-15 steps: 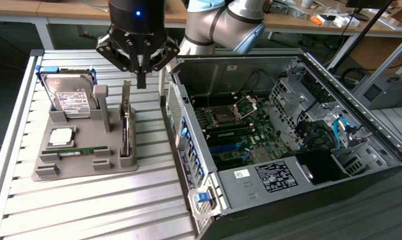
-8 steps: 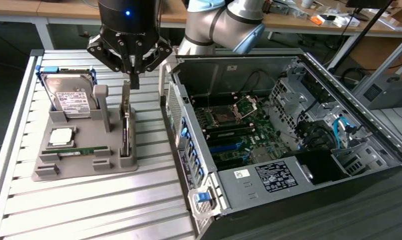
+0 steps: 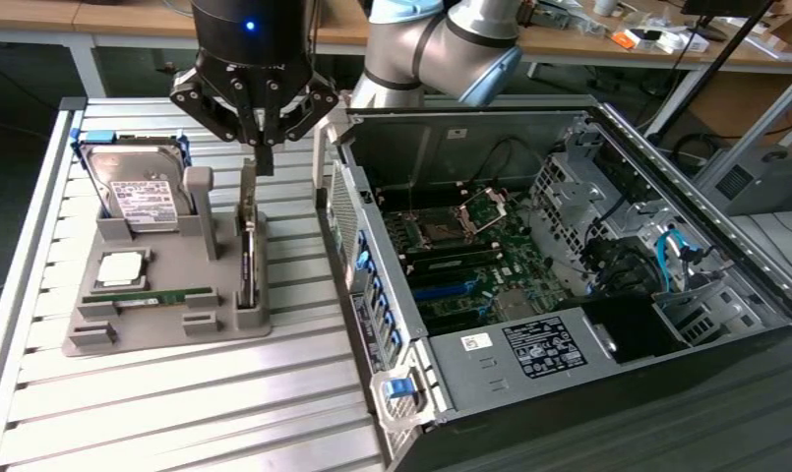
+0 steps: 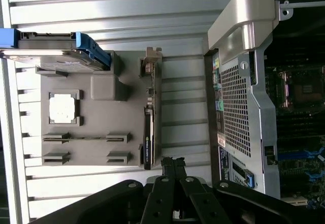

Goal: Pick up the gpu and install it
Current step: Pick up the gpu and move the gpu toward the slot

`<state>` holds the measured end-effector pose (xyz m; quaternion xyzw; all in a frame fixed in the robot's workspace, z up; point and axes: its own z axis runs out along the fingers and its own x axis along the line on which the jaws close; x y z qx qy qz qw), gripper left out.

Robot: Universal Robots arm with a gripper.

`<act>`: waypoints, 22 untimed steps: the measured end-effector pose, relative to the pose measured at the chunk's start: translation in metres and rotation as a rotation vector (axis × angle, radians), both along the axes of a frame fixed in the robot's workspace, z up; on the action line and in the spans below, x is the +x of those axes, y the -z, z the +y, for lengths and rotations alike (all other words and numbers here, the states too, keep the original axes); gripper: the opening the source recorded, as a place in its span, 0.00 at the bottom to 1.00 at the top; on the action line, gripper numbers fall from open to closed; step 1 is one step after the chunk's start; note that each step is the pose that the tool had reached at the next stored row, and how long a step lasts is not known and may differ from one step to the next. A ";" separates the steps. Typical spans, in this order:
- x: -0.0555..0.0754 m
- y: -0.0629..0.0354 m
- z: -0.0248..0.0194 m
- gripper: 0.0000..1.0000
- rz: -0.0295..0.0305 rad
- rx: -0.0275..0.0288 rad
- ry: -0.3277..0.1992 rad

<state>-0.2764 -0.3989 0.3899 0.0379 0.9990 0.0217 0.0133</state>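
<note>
"Grey plastic holder [image 3: 159, 339] on the tabletop [image 3: 172, 423], see it? The gpu [image 3: 247, 246] stands in it on its long edge, in the slot on the side nearest the open computer case [image 3: 501, 383]. Not lifted, by the look of it."

"And the jaws?"

"Clenched to a single point with nothing between them, hanging just over the card's upper end. Whether the tips touch it, I can't tell."

"So what's the worry?"

"Shut like that, I'd say they can't straddle the board. Any push downward would land on the top edge and could rock the card in its slot or tip it over. From the wrist view they also look a little off the card's line, near one end. A pinch from there might catch only a corner and let it swing. Then there's the case wall right alongside, and a dangling card could clip that rim."

"How's the arm [image 3: 429, 44] standing?"

"It reaches in from behind the case, with the wrist turned straight down at the tabletop. It's over the far end of the holder, with the hard drive [image 3: 140, 192] just beside it."
</note>
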 end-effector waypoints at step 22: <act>-0.001 0.0002 0.0000 0.42 0.0000 0.0000 0.000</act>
